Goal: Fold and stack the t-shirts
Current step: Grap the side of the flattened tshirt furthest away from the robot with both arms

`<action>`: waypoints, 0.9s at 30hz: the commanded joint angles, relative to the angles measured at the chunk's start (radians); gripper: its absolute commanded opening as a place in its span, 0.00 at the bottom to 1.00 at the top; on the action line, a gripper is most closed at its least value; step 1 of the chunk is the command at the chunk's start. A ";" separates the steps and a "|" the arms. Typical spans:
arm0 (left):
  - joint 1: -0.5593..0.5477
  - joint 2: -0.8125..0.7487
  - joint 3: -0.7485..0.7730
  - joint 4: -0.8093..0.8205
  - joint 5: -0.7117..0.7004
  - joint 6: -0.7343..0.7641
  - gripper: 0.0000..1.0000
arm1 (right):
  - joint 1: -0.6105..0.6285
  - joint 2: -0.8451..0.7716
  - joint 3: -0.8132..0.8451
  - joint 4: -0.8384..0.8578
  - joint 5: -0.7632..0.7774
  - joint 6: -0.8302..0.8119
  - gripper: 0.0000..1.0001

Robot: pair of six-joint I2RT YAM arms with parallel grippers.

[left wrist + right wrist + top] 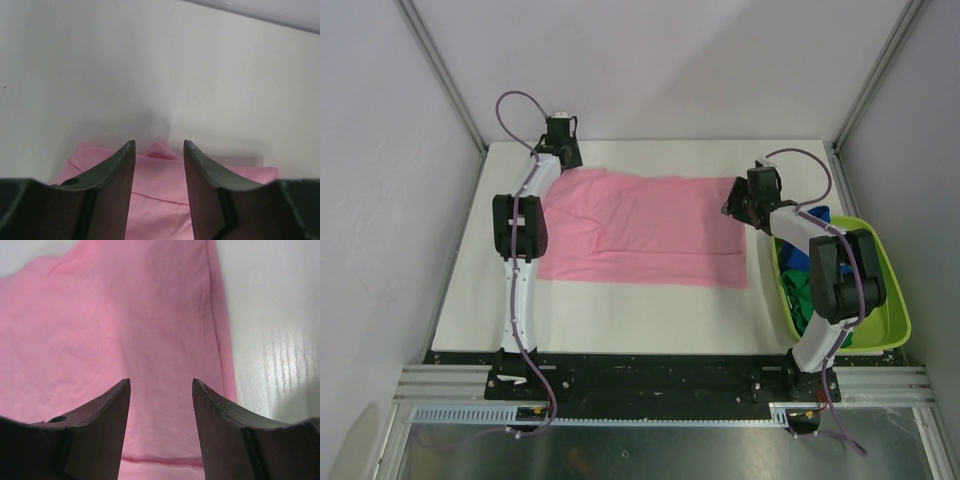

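Three shirts are counted. One pink shirt [640, 230] is spread flat on the table [620, 320], just left of the tub [898, 310]. One green shirt [802, 295] and one blue shirt [823, 214] are heaped inside that single tub, the blue at its far end. Two grippers are seen. The right gripper [161, 382] is held over the pink edge nearest the tub, its jaws parted with a clear gap and nothing gripped. The left gripper [159, 145] is poised at the pink corner farthest from the tub, jaws likewise parted and empty.
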 commanded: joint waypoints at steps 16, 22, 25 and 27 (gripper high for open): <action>0.022 0.002 0.075 -0.076 0.000 -0.063 0.42 | -0.062 0.045 0.068 -0.007 -0.104 0.008 0.56; 0.028 -0.011 0.071 -0.106 0.032 -0.117 0.42 | -0.073 0.048 0.068 -0.006 -0.113 0.015 0.56; 0.029 0.007 0.089 -0.115 0.061 -0.149 0.42 | -0.077 0.048 0.071 -0.005 -0.119 0.017 0.56; 0.028 0.019 0.096 -0.118 0.082 -0.174 0.42 | -0.082 0.047 0.070 -0.005 -0.123 0.017 0.56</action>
